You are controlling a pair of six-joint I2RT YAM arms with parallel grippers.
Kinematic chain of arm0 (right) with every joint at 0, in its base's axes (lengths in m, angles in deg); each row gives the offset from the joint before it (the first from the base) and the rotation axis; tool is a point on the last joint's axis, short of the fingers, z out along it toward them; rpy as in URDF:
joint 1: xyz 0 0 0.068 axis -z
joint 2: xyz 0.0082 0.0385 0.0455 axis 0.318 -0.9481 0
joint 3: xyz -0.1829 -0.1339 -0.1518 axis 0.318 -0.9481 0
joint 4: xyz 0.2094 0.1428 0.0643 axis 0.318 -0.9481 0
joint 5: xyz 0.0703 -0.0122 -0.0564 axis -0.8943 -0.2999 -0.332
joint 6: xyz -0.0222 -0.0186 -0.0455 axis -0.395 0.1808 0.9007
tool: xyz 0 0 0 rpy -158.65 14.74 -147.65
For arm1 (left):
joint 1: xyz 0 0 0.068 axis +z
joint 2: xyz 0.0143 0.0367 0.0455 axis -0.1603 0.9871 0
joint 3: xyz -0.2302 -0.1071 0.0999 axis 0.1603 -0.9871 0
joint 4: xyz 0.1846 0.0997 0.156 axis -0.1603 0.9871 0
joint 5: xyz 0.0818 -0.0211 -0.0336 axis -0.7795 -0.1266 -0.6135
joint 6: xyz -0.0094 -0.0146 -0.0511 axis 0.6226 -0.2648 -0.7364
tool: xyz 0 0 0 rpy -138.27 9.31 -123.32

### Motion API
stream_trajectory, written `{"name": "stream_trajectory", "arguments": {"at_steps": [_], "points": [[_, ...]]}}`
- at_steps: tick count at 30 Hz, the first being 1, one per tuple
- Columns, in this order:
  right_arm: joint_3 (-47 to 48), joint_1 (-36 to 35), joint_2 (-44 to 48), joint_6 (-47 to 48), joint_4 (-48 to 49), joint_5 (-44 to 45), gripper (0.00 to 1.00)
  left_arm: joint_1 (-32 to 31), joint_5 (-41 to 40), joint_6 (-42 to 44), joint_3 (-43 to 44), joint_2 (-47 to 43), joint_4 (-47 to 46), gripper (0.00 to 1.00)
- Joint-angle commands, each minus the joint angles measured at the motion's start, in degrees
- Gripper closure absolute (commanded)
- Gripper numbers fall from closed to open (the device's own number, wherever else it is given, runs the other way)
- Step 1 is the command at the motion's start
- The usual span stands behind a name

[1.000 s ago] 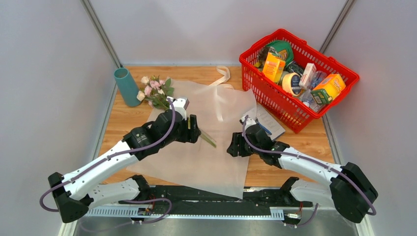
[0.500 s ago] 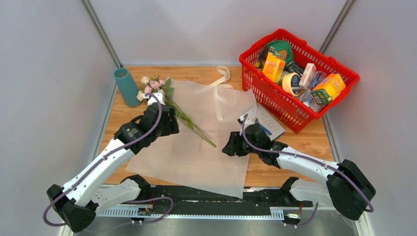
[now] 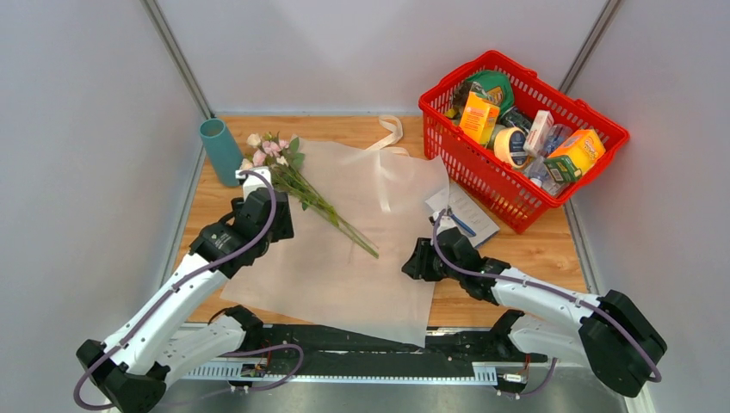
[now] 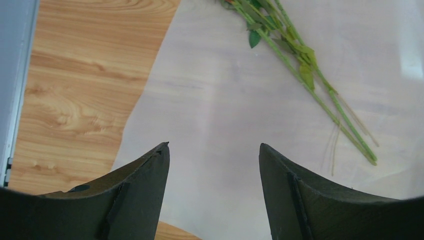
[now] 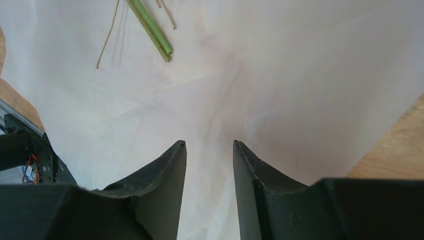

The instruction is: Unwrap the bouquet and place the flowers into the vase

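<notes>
Flowers (image 3: 301, 191) lie loose on the flattened wrapping paper (image 3: 344, 275). Blooms are just beside the vase (image 3: 222, 151) at the table's (image 3: 534, 249) back left; contact unclear. Stems slant toward centre. Left wrist view cuts off the blooms and shows stems only; right wrist view catches just the cut stem ends. Left gripper (image 4: 214, 165) spread wide, empty, over the paper's left edge. Right gripper (image 5: 209, 150) narrowly parted, nothing between, above paper. From overhead, both grippers' fingertips are hard to make out.

The left gripper (image 4: 214, 147) has pulled back leftward off the flowers (image 3: 277, 159) — their long stems, half hidden before, now lie fully uncovered across the paper (image 3: 344, 275).
</notes>
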Motion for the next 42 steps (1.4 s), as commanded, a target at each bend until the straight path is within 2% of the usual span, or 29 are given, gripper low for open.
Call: {"name": "stream_trajectory", "arguments": {"at_steps": [1, 7, 11, 17, 21, 27, 36, 42], "points": [[-0.04, -0.7, 0.94, -3.95, 0.15, 3.99, 0.58, 0.38, -5.33, 1.88, -2.77, -2.9, 0.43, 0.26], [-3.57, -1.58, 0.68, -8.08, -0.02, 7.23, 0.57, 0.38, -6.39, 2.31, -3.03, -3.17, -0.53, 0.27], [-1.47, -1.5, 1.29, -7.65, -1.78, 8.03, 0.55, 0.29, -6.39, 3.71, -3.56, -3.08, -0.88, 0.27], [9.68, -1.67, 0.34, 3.93, -0.65, 7.24, 0.47, 0.38, -5.52, 5.12, -4.88, -4.48, -2.55, 0.28], [19.96, -1.58, -9.75, 13.86, 1.81, 8.48, 0.48, 0.38, -4.55, 6.53, -5.93, -7.38, -4.75, 0.28], [36.92, -1.58, -28.83, 23.11, 6.3, -0.92, 0.51, 0.38, -3.58, 7.85, -7.42, -13.26, -7.56, 0.29], [56.97, -1.58, -51.33, 27.24, 6.39, -8.65, 0.6, 0.38, -3.84, 8.2, -7.78, -16.79, -8.27, 0.3], [64.45, -1.58, -59.78, 27.95, 5.6, -8.32, 0.61, 0.38, -3.85, 7.76, -7.69, -16.79, -7.65, 0.3]]}}
